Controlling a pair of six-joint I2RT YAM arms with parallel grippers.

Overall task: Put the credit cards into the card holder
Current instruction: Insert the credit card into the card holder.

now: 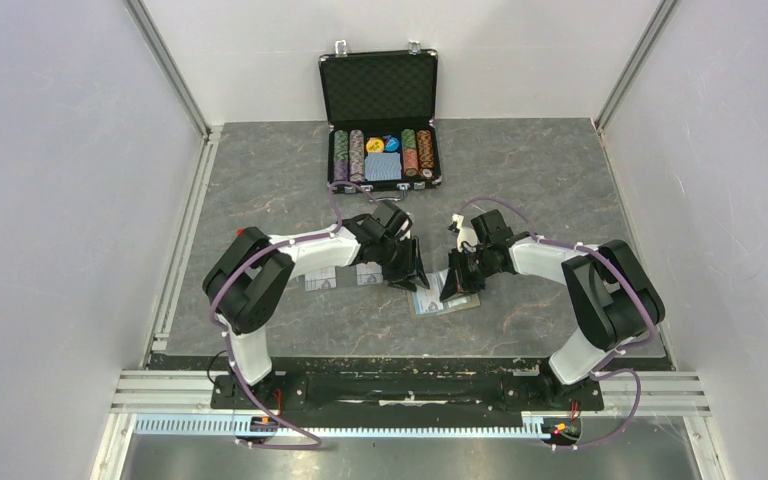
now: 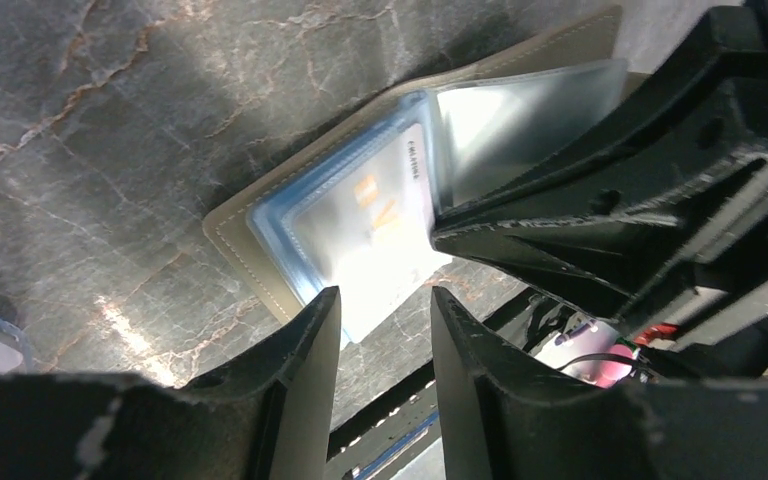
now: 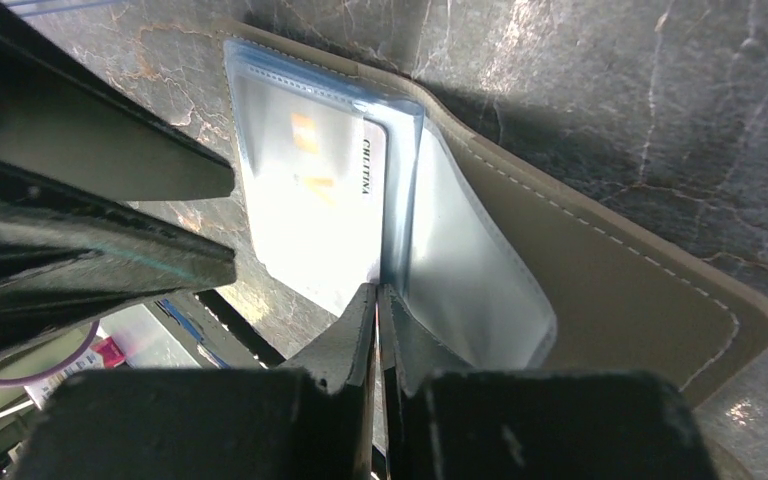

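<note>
The taupe card holder (image 1: 450, 302) lies open on the table between my grippers, its blue-edged clear sleeves up. A whitish credit card (image 2: 375, 225) with orange marks sits in a sleeve, its near end sticking out; it also shows in the right wrist view (image 3: 315, 215). My left gripper (image 2: 382, 300) is open and empty, its fingers just off the card's protruding end. My right gripper (image 3: 377, 292) is shut at the sleeves' spine, pinching the edge of a raised clear sleeve leaf (image 3: 470, 270). A second card cannot be made out.
An open black poker-chip case (image 1: 380, 115) stands at the back centre. Two flat pale rectangles (image 1: 322, 282) lie under my left forearm; I cannot tell cards from sleeves. White walls stand at the sides, and a black rail (image 1: 410, 385) runs along the near edge.
</note>
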